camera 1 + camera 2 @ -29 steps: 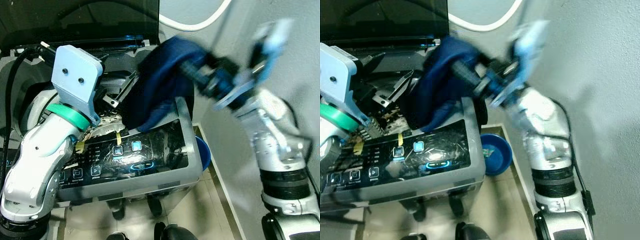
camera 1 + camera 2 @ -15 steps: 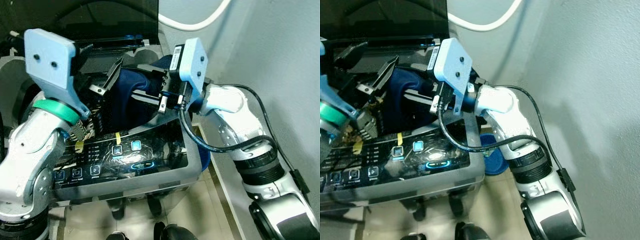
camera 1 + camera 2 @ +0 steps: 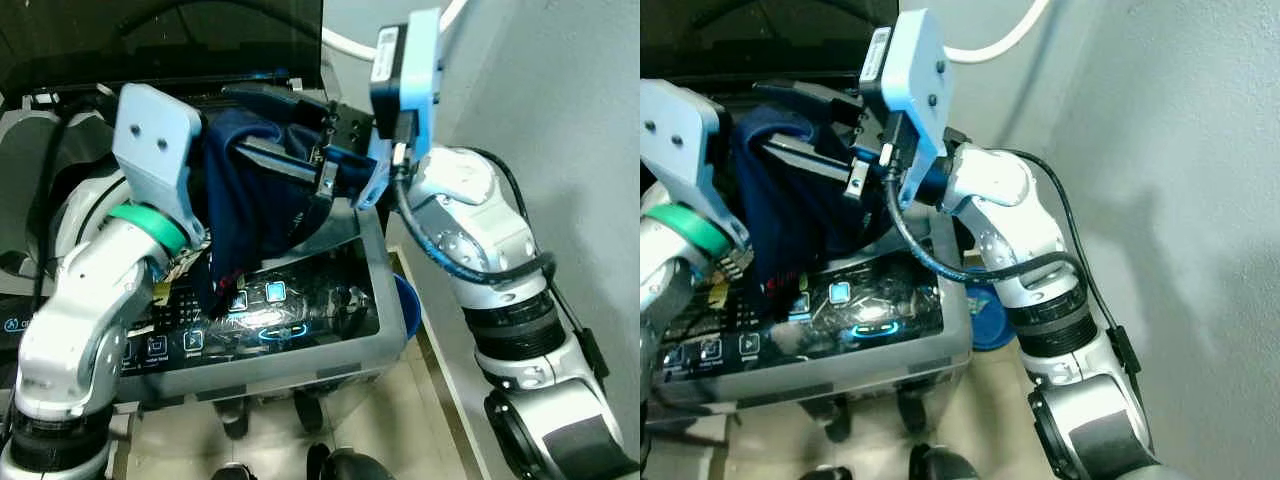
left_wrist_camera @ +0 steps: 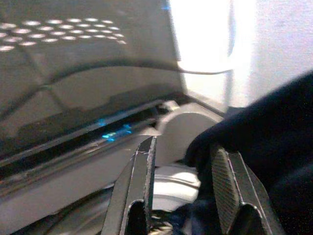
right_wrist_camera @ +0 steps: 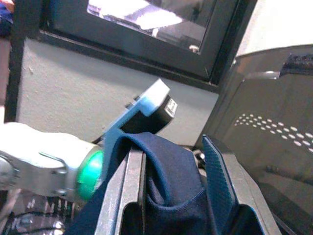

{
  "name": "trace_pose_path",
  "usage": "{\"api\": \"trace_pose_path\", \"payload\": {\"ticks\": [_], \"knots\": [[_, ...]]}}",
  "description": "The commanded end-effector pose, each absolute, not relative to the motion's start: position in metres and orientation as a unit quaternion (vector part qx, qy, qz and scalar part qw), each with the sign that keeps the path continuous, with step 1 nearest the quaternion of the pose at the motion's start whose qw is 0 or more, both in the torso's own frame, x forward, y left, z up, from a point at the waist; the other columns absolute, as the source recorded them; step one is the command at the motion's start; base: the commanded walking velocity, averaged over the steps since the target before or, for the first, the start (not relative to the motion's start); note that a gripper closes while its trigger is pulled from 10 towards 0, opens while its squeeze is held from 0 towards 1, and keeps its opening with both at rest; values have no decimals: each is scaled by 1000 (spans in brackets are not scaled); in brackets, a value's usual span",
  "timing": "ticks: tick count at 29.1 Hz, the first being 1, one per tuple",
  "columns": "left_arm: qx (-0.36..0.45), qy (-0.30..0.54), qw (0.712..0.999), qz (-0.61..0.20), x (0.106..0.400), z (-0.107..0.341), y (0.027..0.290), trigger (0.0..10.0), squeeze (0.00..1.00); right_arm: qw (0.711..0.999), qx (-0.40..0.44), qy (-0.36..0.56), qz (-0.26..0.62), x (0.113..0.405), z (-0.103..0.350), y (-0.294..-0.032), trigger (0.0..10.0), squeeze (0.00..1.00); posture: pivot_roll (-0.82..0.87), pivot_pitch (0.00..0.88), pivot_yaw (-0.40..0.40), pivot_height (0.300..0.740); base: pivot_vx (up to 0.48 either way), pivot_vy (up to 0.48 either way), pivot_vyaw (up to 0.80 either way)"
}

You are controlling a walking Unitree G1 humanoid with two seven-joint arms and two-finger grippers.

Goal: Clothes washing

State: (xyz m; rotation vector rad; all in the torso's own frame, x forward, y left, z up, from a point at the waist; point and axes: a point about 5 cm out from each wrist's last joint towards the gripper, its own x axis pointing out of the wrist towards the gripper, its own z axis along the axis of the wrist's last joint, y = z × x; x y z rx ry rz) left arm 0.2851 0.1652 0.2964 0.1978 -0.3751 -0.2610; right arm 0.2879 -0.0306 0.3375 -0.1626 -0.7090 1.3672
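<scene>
A dark blue garment (image 3: 250, 190) hangs over the open top of the washing machine (image 3: 300, 345). It is draped on the two spread fingers of my right gripper (image 3: 235, 118), which reaches in from the right above the tub. In the right wrist view the cloth (image 5: 168, 171) lies over one finger and bunches between both. My left arm's blue wrist plate (image 3: 155, 140) is close to the garment's left side. My left gripper (image 4: 183, 147) is open, and the cloth (image 4: 264, 137) touches one of its fingers (image 4: 222, 183).
The washer's dark lid (image 3: 160, 40) stands raised at the back. Its lit control panel (image 3: 260, 320) faces me. A blue basin (image 3: 405, 305) sits on the floor between washer and grey wall (image 3: 560, 100). A white hose (image 3: 350, 42) runs behind.
My right gripper has shifted and turned, spreading the garment. My left arm is still close to the cloth.
</scene>
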Motion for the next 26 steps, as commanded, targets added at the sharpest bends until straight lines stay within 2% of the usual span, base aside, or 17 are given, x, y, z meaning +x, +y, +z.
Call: {"api": "trace_pose_path", "payload": {"ticks": [1,5,9,11,13,16,17,19,20,21,22,24,25,26], "knots": [[98,-204,973,-50,290,304,184,0,0,706,-68,-322,627,284,338,-29,10000,0,70,120,26,740,0,0,0],[114,-234,959,114,291,319,221,0,0,715,-78,-310,621,288,334,-33,10000,0,72,122,28,740,0,0,0],[116,-231,950,174,288,321,240,0,0,724,-92,-298,615,293,328,-36,10000,0,73,123,30,740,0,0,0],[118,-226,953,163,288,320,240,0,0,727,-99,-294,612,294,325,-37,10000,0,74,124,30,740,0,0,0],[136,-226,954,142,285,317,235,10000,0,731,-105,-291,608,297,322,-37,10000,0,73,126,31,740,0,0,0],[148,-230,950,149,280,316,234,10000,0,735,-107,-291,603,298,321,-37,10000,0,77,126,32,740,0,0,0],[177,-235,940,174,275,316,238,10000,0,738,-107,-292,598,300,321,-37,10000,0,84,129,31,740,0,0,0],[188,-223,937,193,271,312,241,10000,0,741,-109,-292,594,301,321,-38,10000,0,88,128,29,740,0,0,0],[136,-150,960,191,274,294,246,10000,0,744,-110,-292,591,303,320,-38,10000,0,93,129,28,740,0,0,0],[136,-150,960,191,274,294,246,10000,0,744,-110,-292,591,303,320,-38,10000,0,93,129,28,740,0,0,0],[95,-96,974,182,276,280,246,10000,0,745,-110,-291,590,304,320,-38,10000,0,97,128,26,740,0,0,0],[95,-96,974,182,276,280,246,10000,0,745,-110,-291,590,304,320,-38,10000,0,97,128,26,740,0,0,0],[65,-37,987,143,278,266,239,10000,0,746,-109,-291,590,304,320,-38,10000,0,98,127,24,740,0,0,0],[0,21,994,108,280,253,230,10000,0,746,-109,-292,588,305,320,-38,10000,0,100,125,21,740,0,0,0]]}}
